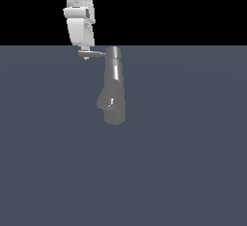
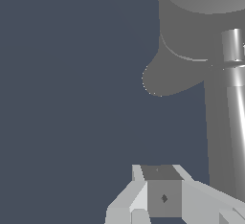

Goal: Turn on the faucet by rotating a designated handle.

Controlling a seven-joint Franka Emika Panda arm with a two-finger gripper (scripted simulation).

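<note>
Grey table (image 1: pixel 193 172) carries the faucet (image 1: pixel 115 90); the tool (image 1: pixel 86 53) meets the handle (image 1: pixel 95 54) tip, its opening not discernible.

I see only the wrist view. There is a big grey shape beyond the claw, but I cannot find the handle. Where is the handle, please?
Observer: In the exterior view the handle is a thin rod. It sticks out sideways from the cap of the faucet, toward the exterior view's left.
Operator: Is the claw close to it?
Observer: Yes. The claw is at the rod's outer end, away from the cap.
Operator: And where is the arm?
Observer: It hangs straight above that outer end, on the exterior view's left of the faucet body.
</note>
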